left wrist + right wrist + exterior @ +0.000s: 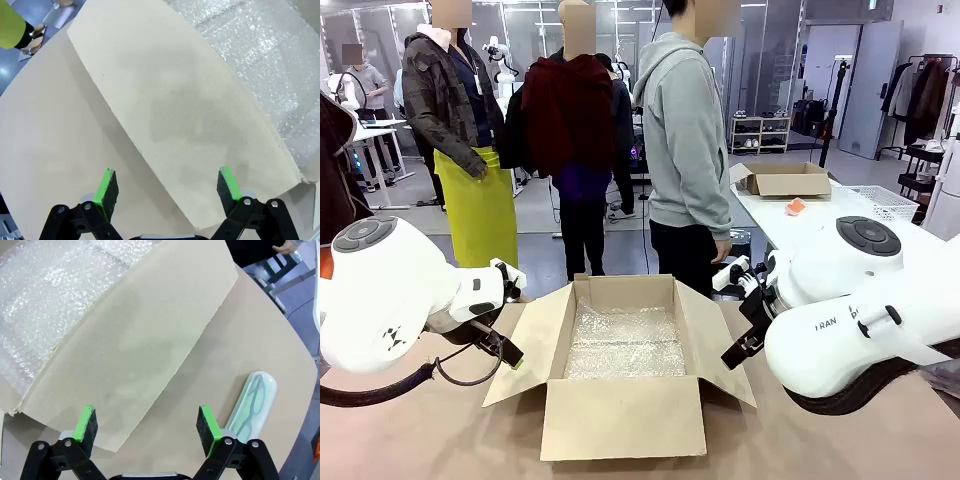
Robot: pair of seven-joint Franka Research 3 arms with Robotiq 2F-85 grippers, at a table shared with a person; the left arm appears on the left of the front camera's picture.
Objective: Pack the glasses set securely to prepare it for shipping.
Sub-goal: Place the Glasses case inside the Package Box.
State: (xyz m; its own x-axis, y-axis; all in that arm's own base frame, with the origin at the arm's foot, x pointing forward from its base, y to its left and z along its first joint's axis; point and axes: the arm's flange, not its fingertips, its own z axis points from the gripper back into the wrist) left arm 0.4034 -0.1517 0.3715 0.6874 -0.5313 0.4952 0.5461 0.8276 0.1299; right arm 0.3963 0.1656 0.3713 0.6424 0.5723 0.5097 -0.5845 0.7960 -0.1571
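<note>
A mint green glasses case (253,406) of the glasses set lies on the tan table, its clear lid showing glasses inside. It rests just right of my right gripper's right pad. My right gripper (147,424) stands open with nothing between its fingers, hovering over the right flap of the cardboard box (135,340). My left gripper (167,187) is open and empty too, above the box's left flap (175,100). In the front view the open box (622,415) sits mid-table between my left gripper (506,352) and my right gripper (744,342).
Bubble wrap (625,342) lines the box floor. A person in a grey hoodie (685,140) stands at the table's far edge behind the box. Another table (840,205) at the back right holds a smaller cardboard box (785,180). Bare tabletop flanks the box.
</note>
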